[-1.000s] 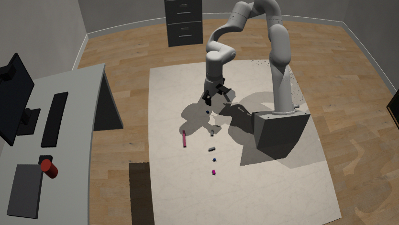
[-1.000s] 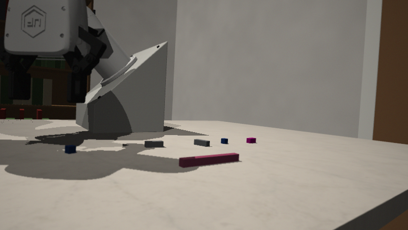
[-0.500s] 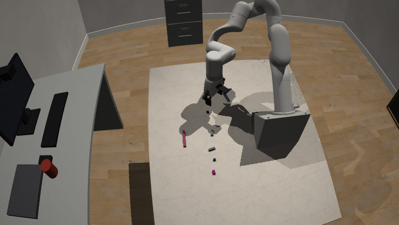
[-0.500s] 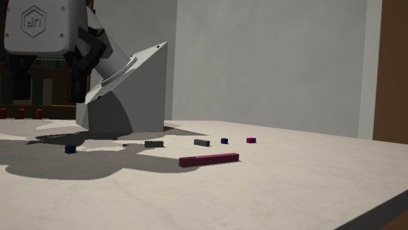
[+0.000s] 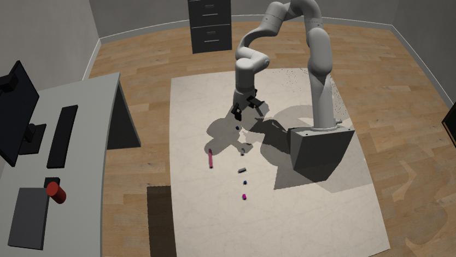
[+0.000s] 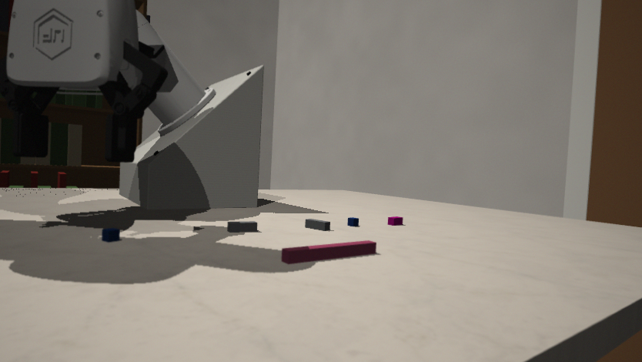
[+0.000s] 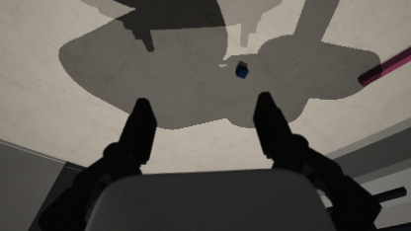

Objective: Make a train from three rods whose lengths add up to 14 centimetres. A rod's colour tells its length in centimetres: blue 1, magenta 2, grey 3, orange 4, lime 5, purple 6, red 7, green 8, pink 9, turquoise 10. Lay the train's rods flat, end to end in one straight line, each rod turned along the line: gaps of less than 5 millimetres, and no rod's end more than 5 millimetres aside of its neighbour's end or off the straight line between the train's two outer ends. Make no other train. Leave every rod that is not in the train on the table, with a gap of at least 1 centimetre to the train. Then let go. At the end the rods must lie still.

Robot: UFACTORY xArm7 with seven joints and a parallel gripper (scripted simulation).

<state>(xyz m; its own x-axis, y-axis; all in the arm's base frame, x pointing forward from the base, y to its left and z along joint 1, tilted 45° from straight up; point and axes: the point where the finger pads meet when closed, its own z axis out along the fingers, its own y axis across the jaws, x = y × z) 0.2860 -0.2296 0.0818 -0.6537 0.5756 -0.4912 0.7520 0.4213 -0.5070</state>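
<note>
Table (image 5: 287,217) shadow dims blue rod (image 7: 241,72) below open pincer (image 7: 204,118).

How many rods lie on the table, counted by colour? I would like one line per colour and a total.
Blue rods: 2
Grey rods: 2
Magenta rods: 1
Pink rods: 1
Total: 6 rods, all lying apart from each other.
</note>
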